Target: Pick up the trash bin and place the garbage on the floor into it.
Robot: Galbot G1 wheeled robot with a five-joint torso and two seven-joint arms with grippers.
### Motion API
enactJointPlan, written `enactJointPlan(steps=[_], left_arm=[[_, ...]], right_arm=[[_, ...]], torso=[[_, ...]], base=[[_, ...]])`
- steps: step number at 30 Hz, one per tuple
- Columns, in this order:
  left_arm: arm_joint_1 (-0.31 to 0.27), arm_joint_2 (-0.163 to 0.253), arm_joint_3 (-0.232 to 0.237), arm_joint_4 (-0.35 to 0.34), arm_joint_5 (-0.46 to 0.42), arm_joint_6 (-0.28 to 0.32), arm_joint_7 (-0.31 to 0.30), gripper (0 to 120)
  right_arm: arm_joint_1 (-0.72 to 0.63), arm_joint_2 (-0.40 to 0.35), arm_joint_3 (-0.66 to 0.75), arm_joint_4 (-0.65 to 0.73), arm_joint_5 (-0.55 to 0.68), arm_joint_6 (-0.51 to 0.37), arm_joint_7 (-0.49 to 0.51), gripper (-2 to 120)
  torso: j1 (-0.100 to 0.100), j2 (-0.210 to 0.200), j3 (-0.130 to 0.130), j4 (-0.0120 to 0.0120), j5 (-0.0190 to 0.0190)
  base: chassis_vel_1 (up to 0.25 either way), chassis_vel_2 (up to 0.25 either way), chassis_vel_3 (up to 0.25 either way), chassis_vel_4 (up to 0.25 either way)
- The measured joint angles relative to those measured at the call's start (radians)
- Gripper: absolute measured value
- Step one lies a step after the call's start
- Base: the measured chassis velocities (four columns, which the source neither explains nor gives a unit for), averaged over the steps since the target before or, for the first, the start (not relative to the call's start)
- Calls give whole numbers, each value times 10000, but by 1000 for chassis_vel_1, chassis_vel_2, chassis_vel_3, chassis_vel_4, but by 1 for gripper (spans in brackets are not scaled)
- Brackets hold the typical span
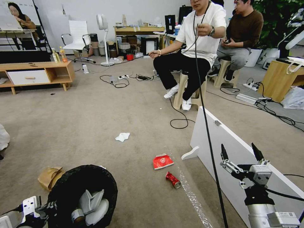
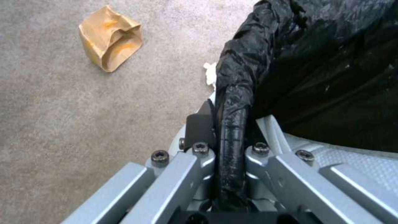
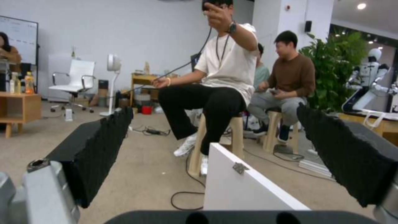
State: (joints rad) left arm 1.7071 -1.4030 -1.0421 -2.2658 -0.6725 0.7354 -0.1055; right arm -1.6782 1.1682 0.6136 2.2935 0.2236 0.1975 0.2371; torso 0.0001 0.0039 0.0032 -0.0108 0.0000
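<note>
Our left claw (image 2: 230,137) is clenched on the black-lined rim of the trash bin (image 1: 83,186), which sits low at our left with white containers and a small bottle inside. Our right claw (image 1: 240,155) hangs released, fingers spread, above the white board (image 1: 221,139) at our right. On the carpet we see a brown paper bag (image 1: 49,176) just beside the bin, and farther out a white tissue (image 1: 122,136), a red snack packet (image 1: 162,161) and a crushed red can (image 1: 173,180).

Glossy crinkled black plastic bag (image 2: 323,62), matt brown paper bag (image 2: 111,39), rough carpet (image 2: 62,118).
</note>
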Motion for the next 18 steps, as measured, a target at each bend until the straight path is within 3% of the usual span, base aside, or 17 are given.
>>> enactJointPlan(steps=[10, 18], left_arm=[[72, -19, -25, -60, 0, 0, 52, 3], [98, -29, -43, -91, -6, 0, 64, 3]], right_arm=[[-23, 74, -25, -10, -87, 91, -88, 100], [-27, 72, -28, -22, -117, 113, -104, 100]], torso=[[-1, 0, -1, 0, 0], [-1, 3, -1, 0, 0]], base=[[-13, 10, 14, -9], [-160, 146, 157, -160]])
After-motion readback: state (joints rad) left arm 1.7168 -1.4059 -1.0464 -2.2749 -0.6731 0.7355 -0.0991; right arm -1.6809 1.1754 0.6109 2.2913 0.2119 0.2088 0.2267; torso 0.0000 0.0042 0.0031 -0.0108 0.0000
